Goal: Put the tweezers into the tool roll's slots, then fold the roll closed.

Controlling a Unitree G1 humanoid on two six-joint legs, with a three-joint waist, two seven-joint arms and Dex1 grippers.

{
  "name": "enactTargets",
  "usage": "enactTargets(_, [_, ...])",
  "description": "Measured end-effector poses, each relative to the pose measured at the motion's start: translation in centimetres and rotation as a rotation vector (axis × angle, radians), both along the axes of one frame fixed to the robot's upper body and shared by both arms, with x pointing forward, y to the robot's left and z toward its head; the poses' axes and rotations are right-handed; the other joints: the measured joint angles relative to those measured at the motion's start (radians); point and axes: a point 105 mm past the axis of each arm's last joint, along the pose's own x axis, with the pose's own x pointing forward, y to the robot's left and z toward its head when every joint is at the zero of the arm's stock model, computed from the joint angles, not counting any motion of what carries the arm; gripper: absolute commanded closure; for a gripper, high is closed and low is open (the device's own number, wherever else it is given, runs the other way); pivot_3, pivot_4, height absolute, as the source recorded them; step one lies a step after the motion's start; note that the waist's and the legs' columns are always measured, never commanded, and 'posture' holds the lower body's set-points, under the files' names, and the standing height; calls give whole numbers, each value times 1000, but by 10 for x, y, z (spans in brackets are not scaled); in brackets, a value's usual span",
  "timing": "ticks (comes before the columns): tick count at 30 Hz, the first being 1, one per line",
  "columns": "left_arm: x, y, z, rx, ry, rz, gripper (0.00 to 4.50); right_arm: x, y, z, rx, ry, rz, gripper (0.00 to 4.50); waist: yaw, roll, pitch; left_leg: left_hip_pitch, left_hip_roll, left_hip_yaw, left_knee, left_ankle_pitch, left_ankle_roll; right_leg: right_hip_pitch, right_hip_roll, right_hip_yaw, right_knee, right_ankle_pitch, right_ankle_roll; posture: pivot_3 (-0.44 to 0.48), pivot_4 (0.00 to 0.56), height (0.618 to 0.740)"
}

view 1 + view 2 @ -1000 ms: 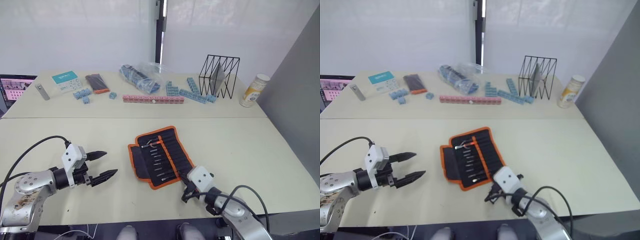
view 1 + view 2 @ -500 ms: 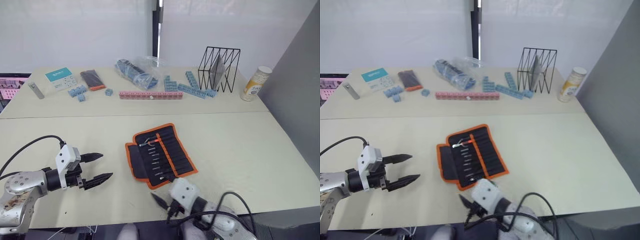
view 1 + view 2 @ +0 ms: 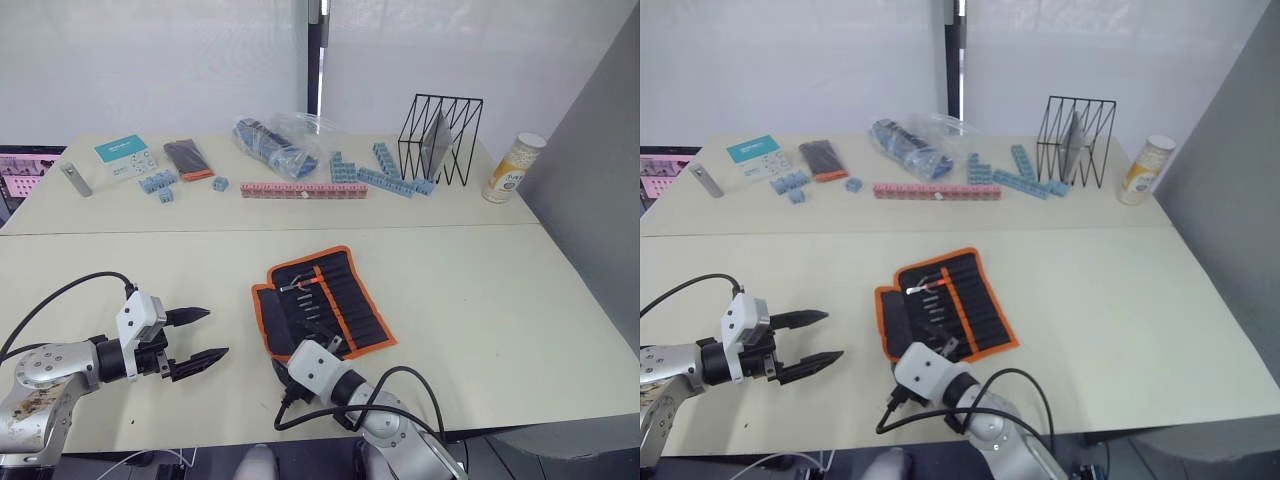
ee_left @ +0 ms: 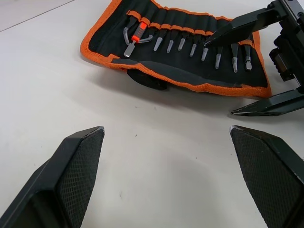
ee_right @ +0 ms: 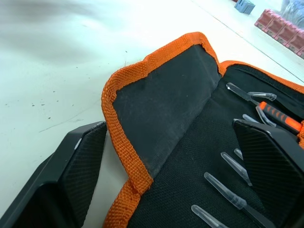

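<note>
Roll [image 3: 322, 310] lying open near the counter's [image 3: 480, 290] front edge, tweezers [image 4: 204, 50] slotted.
Right end effector [image 4: 256, 64] spreading wide at its flap for folding; left end effector [image 3: 197, 336] waiting wide, empty.

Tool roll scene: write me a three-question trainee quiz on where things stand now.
1. True or false: the black fabric tool roll with orange edging lies open on the table.
2. The right gripper is: A) shut on a tweezer, B) open at the roll's near edge, C) by the wire rack.
3. Fill in: the left gripper is open and holds ____.

Key: 1 true; 2 B; 3 nothing. In the left wrist view one right finger lies over the slotted tweezers, the other beside the roll.
</note>
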Motion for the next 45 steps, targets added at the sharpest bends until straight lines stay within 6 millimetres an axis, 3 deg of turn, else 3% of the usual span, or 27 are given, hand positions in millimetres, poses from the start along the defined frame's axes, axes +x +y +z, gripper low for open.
enactTargets(6, [-1,2,-2,2,5,21,0,2,0,-5,-16,10,9,3301,0,0,0,3,0,0,1,0,0,0,1,2,5,-1,-1,0,150,737])
enactTargets(10, [-1,3,-4,4,9,34,0,3,-2,-7,-22,23,26,4446,1,0,0,4,1,0,1,0,0,0,2,3,6,-1,-2,0,150,737])
enactTargets(16, [-1,2,-3,6,-1,26,0,-8,-5,-10,-39,32,184,4446,-3,-1,-1,4,1,0,1,0,0,1,3,4,6,-1,-2,0,150,737])
enactTargets(21, [-1,-10,-2,88,-37,-122,0,-17,-29,-13,-81,59,360,4446,1,-3,-1,5,1,1,2,0,0,2,6,8,6,-1,-2,0,150,737])
enactTargets(28, [23,-25,-2,229,-145,-417,0,-17,-50,-9,-108,70,436,4446,4,-2,-1,4,1,1,9,1,2,2,10,14,10,-1,-1,0,150,737])
enactTargets(37, [64,-52,-6,328,-294,-671,0,-15,-49,-6,-90,56,423,4446,5,-2,-1,-1,-1,1,16,1,2,2,11,18,10,3,0,0,150,737])
enactTargets(42, [75,-70,-8,353,-350,-755,0,-15,-50,-5,-89,52,414,4446,1,-2,-1,-3,-1,1,18,1,2,2,11,19,9,4,2,0,150,737])
enactTargets(45, [76,-73,-11,361,-347,-780,802,-14,-50,-6,-98,52,405,4500,-1,-2,-1,-3,-1,1,18,1,3,2,11,19,10,4,2,0,150,737])
